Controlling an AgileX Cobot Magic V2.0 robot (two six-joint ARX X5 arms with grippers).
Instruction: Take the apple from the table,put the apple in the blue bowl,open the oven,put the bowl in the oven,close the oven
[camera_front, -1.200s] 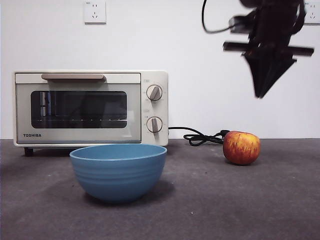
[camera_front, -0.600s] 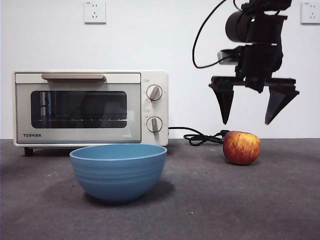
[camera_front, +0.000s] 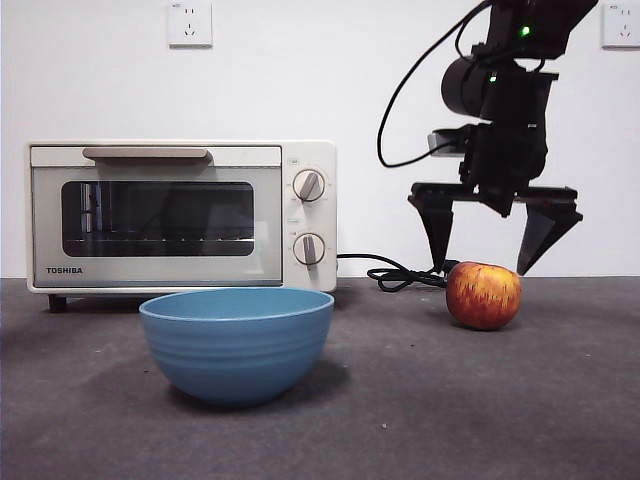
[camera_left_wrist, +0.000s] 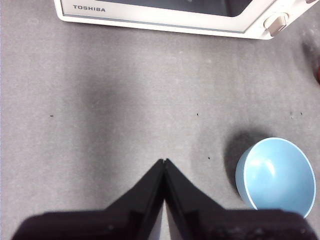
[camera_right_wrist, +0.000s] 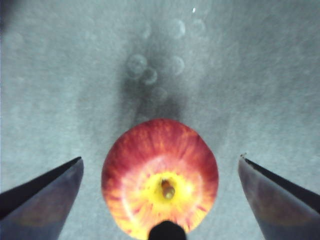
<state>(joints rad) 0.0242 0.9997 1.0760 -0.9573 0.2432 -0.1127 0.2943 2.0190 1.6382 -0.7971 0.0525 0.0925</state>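
One container stands on the table (camera_front: 560, 400): the blue bowl (camera_front: 237, 343), deep, round and matte, with faint horizontal ridges on its outer wall. The left wrist view shows its smooth pale-blue interior holding nothing. The bowl sits in front of the oven (camera_front: 181, 216), a cream-white boxy Toshiba unit with a dark glass window, a tan bar handle (camera_front: 146, 154) and two round knobs (camera_front: 308, 185); its door is closed. A black cord (camera_front: 398, 273) runs from the oven toward the apple (camera_front: 484, 295). The apple, round and red with yellow-orange streaks, rests on the speckled dark grey table well to the side of the bowl, stem end up. The right gripper (camera_front: 495, 255) hangs directly above the apple, jaws spread wide, one tip on each side, not touching it. The left gripper (camera_left_wrist: 164, 162) hovers over bare table near the bowl, jaws pressed together, holding nothing.
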